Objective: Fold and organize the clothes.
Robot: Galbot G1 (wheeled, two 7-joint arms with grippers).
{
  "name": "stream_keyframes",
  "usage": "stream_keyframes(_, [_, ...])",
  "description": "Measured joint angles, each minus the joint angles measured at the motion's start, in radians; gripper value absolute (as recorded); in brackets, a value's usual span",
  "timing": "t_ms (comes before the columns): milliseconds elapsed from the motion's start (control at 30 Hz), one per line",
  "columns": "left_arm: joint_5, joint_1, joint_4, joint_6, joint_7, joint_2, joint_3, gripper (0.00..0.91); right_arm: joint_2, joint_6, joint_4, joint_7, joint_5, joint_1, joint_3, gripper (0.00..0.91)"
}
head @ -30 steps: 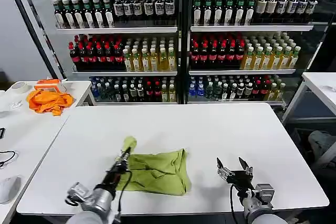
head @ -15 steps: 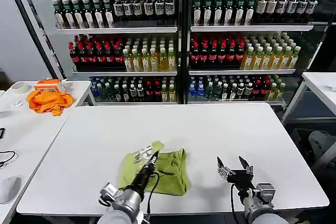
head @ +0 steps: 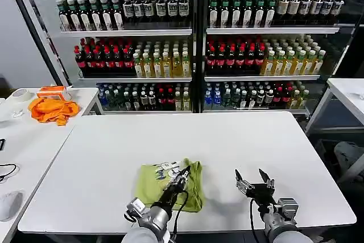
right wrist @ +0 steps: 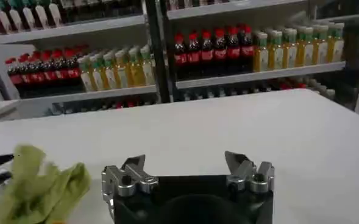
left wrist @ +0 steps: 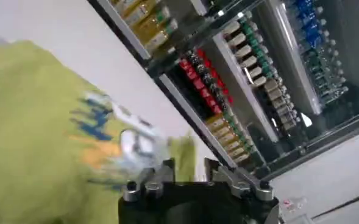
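The light yellow-green T-shirt (head: 190, 189) lies bunched near the front edge of the white table (head: 239, 140). Its left part is folded over onto the rest, so a white and blue printed patch (head: 165, 169) faces up. My left gripper (head: 183, 173) is over the shirt's middle, open, with the green cloth (left wrist: 188, 152) showing between its fingers. The shirt's printed side (left wrist: 115, 125) spreads beside the gripper (left wrist: 188, 163). My right gripper (head: 253, 179) hovers open above bare table to the right of the shirt, nothing between its fingers (right wrist: 185, 164). The shirt's edge (right wrist: 39, 189) lies off to its side.
A bright orange cloth (head: 54, 109) lies on a side table at the far left. Shelves of bottles (head: 193, 44) stand behind the table. Another white table (head: 350, 92) stands at the right. Bare table surface stretches behind and to the right of the shirt.
My left gripper has swept to the right with the shirt's left edge, laying it over the rest and turning the printed patch up. The right arm has stayed still.
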Motion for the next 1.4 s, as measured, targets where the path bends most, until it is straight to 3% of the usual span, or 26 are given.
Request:
stream_keyframes(233, [0.044, 0.028, -0.037, 0.007, 0.002, 0.024, -0.030, 0.907, -0.002, -0.005, 0.002, 0.003, 0.003, 0.009, 0.009, 0.907])
stream_keyframes(767, [0.086, 0.113, -0.109, 0.064, -0.022, 0.167, -0.263, 0.907, -0.006, -0.016, 0.001, 0.011, -0.002, 0.020, 0.025, 0.907])
stream_keyframes(1400, [0.061, 0.055, -0.015, 0.158, -0.047, 0.194, -0.251, 0.907, -0.015, -0.034, 0.006, 0.019, 0.006, 0.030, 0.045, 0.907])
